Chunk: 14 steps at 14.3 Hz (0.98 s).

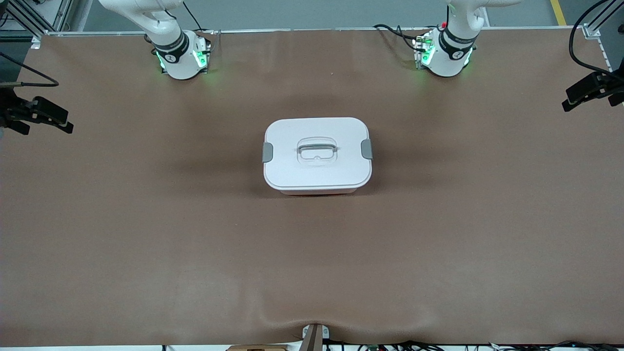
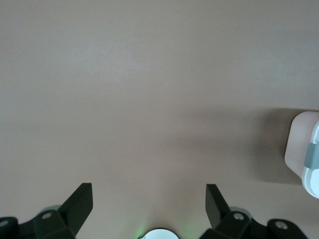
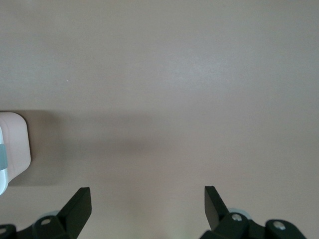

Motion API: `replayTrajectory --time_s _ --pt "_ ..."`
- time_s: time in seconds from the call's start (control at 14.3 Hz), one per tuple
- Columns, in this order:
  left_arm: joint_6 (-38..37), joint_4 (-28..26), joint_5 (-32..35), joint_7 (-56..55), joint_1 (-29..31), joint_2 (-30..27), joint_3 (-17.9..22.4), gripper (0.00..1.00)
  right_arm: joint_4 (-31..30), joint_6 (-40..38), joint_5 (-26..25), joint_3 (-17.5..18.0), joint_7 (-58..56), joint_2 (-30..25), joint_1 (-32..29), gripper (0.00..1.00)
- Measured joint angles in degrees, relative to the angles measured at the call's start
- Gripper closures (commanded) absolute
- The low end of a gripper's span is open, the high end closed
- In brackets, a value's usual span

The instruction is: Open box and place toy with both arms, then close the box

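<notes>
Legible text, labels, brands, numbers: none. Box lid (image 1: 317, 153): plain, unmarked. Arm bases (image 1: 181, 57): each carries a small dark mark, too small to read.

White lid (image 1: 317, 168), grey side clips (image 1: 267, 152), pink tub edge below. Plain brown table (image 1: 146, 219). Black gripper fingers (image 2: 79, 206).

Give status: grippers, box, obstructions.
Left gripper and right gripper open, over bare table. Box shut, both clips down. No toy visible.
</notes>
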Motion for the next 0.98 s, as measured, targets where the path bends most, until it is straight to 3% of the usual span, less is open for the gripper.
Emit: replayTrajectory --time_s 0.98 --pt "0.00 -0.54 0.00 2.88 -0.20 0.01 0.14 0.00 0.00 0.00 0.01 0.00 0.01 0.00 0.00 0.00"
